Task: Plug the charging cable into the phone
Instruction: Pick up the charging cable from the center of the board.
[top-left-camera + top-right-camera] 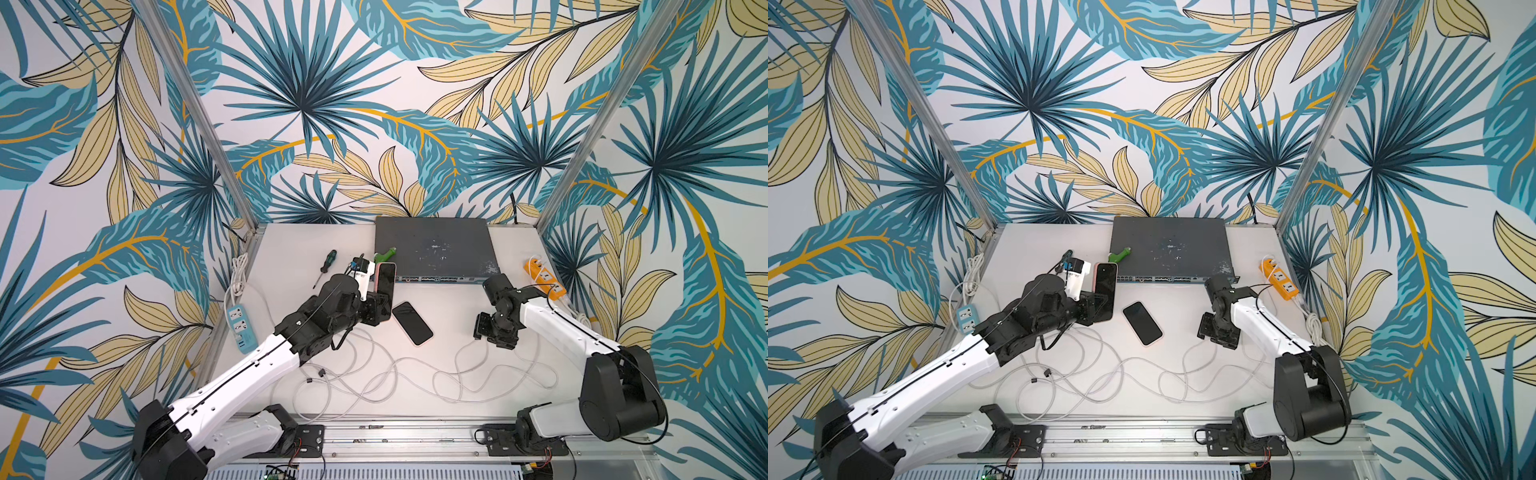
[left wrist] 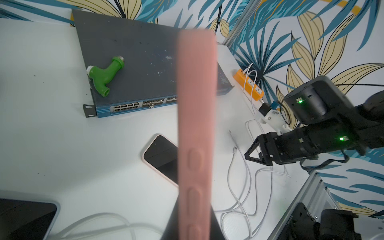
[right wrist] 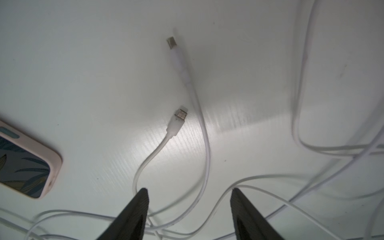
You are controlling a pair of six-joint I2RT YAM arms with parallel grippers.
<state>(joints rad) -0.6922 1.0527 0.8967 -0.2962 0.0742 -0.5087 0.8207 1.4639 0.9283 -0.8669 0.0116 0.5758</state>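
A phone in a pink case stands on edge, with my left gripper shut on its lower end. The left wrist view shows its pink side edge with buttons. A second phone lies flat, screen up, at mid-table. My right gripper hovers open, low over the white charging cable. Two loose plug ends lie ahead of it, one slim metal tip and one wider plug. Neither plug is held.
A grey network switch sits at the back with a green pipe fitting on its corner. A screwdriver, a blue power strip and an orange power strip lie around. White cables tangle across the front.
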